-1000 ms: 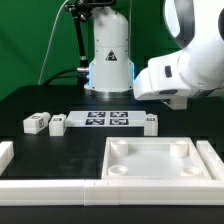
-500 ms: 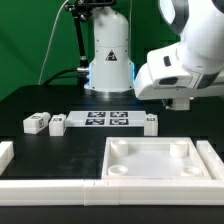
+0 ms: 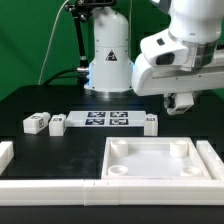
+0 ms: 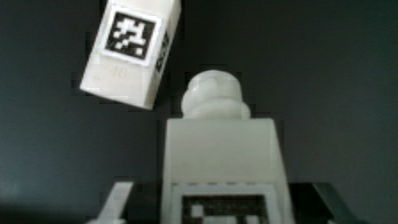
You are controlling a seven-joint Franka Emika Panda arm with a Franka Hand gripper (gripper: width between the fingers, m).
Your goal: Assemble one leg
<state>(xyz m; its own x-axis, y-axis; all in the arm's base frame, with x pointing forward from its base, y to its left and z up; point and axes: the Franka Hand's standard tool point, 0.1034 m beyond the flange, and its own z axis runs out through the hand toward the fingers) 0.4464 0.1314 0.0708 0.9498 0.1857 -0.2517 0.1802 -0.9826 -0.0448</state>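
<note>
My gripper (image 3: 181, 101) hangs above the table at the exterior view's right, behind the large white panel (image 3: 160, 160). In the wrist view the gripper (image 4: 222, 202) is shut on a leg (image 4: 222, 150), a white block with a round peg pointing away and a marker tag on its near face. A second leg (image 4: 134, 55) lies tilted on the dark table beyond it. In the exterior view three legs lie on the table: two (image 3: 37, 123) (image 3: 57, 124) left of the marker board (image 3: 108, 119) and one (image 3: 150, 123) at its right end.
The robot's base (image 3: 108, 60) stands at the back centre. A low white rail (image 3: 50, 187) runs along the front edge, with a white block (image 3: 5, 153) at the front left. The panel has raised corner sockets (image 3: 120, 148).
The arm has turned the gripper. The gripper, right of centre before, still hangs at the same height above the table.
</note>
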